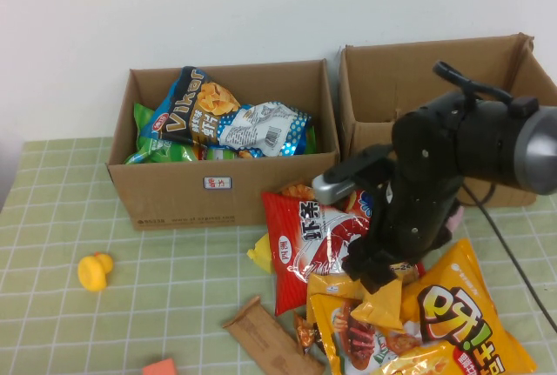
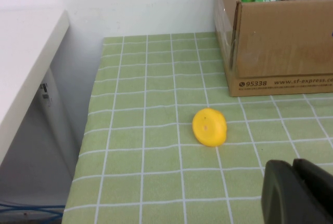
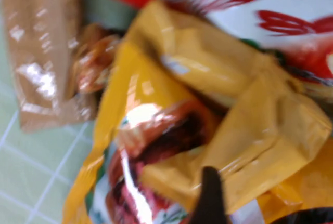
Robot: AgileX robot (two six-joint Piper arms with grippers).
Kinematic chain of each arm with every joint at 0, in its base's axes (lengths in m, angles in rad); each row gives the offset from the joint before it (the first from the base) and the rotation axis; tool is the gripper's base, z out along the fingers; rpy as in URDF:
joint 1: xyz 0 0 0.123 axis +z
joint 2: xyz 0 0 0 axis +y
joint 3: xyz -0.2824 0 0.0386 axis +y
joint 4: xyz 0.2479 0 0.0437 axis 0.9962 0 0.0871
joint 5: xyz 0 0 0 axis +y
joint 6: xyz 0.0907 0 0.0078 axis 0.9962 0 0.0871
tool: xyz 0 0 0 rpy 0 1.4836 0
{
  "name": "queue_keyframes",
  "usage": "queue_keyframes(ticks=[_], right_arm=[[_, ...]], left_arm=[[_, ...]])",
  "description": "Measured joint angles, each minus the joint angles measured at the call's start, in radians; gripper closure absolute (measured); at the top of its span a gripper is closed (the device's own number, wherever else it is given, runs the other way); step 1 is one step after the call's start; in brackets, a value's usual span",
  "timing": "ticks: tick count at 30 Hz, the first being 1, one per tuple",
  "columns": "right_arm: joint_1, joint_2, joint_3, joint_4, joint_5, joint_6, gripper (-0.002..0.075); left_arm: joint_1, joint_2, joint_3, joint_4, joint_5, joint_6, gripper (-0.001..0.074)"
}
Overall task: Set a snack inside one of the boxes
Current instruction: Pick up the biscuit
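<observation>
High view, right gripper [image 1: 379, 281] visible, left gripper [image 2: 299, 193] cropped

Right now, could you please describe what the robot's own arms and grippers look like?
The right arm is glossy black with a silver-grey end section, a grey bar across its wrist and a thin black cable trailing off it. The right gripper is black, over the snack pile. The left gripper shows only as matte black blocky fingers in its wrist view, above the green checked tablecloth.

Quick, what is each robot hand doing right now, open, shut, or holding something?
Left hand: off by the table's left edge, near the yellow toy; holding nothing, shut.
Right hand: shut on the yellow snack bag.
</observation>
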Motion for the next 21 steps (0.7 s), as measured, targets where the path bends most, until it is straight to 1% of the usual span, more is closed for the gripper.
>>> queue_keyframes(ticks=[2, 4, 10, 14, 16, 18, 21], right_arm=[[-0.016, 0.014, 0.000, 0.018, -0.004, 0.035, 0.0167], [-0.019, 0.033, 0.000, 0.038, -0.005, 0.051, 0.0147], [-0.019, 0.092, -0.001, 0.137, -0.047, 0.063, 0.0135], [-0.019, 0.126, -0.001, 0.151, -0.049, 0.063, 0.0140], [-0.019, 0.135, -0.001, 0.151, -0.043, 0.063, 0.0169], [-0.019, 0.135, -0.001, 0.151, -0.039, 0.061, 0.0230], [-0.019, 0.118, -0.001, 0.140, -0.035, 0.055, 0.0396]], left_arm=[[0.000, 0.000, 0.000, 0.000, 0.000, 0.000, 0.0737], [0.000, 0.000, 0.000, 0.000, 0.000, 0.000, 0.0737], [0.000, 0.000, 0.000, 0.000, 0.000, 0.000, 0.0737], [0.000, 0.000, 0.000, 0.000, 0.000, 0.000, 0.0737], [0.000, 0.000, 0.000, 0.000, 0.000, 0.000, 0.0737], [0.000, 0.000, 0.000, 0.000, 0.000, 0.000, 0.0737], [0.000, 0.000, 0.000, 0.000, 0.000, 0.000, 0.0737]])
